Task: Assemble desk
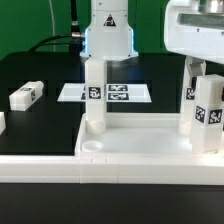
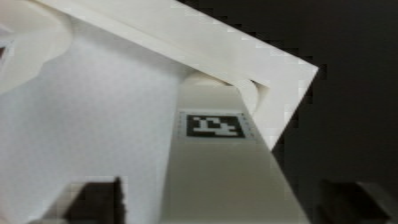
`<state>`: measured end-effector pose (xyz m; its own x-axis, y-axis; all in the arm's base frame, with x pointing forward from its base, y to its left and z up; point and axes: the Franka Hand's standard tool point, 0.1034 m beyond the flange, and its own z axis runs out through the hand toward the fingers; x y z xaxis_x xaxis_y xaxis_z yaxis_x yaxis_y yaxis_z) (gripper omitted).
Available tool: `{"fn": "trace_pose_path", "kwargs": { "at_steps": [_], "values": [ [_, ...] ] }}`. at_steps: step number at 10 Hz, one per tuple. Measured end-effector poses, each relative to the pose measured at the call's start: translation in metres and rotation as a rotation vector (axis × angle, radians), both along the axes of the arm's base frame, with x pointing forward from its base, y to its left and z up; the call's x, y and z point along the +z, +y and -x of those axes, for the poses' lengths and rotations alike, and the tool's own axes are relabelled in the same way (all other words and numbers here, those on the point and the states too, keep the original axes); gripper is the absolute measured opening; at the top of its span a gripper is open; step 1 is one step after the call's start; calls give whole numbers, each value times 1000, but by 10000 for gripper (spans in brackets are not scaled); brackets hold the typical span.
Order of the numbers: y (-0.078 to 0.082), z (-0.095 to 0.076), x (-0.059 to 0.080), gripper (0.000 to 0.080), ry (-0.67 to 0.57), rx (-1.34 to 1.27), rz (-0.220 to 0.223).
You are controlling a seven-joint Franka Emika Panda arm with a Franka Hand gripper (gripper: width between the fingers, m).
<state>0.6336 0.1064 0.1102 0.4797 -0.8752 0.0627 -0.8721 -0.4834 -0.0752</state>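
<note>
Desk top (image 1: 140,170) lies nearest in the exterior view, a white tray with a raised rim resting flat on the black table (image 1: 40,135), with an empty round socket (image 1: 92,146) showing in its near corner on the exterior view's left. Toward the top's end on the exterior view's right, a tagged white leg (image 1: 205,110) stands upright inside the rim, and the gripper (image 2: 222,205) hangs directly over it. In the wrist view its two dark fingers (image 2: 98,200) sit on either side of that leg with a gap showing on each side, so the jaws look released and not pressing on it. Farther back on the top, by its far corner on the exterior view's left, a second leg (image 1: 95,95) stands upright. Off the top, well apart on that same side, a loose leg (image 1: 27,95) lies on its side on the table. Beyond the top's far rim lies the marker board (image 1: 125,92), flat, with the arm's base (image 1: 108,35) behind it.
</note>
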Motion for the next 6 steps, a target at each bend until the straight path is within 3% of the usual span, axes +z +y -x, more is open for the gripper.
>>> {"fn": "trace_pose_path", "kwargs": {
  "at_steps": [6],
  "values": [
    [3, 0, 1, 649, 14, 539, 70]
  ]
}}
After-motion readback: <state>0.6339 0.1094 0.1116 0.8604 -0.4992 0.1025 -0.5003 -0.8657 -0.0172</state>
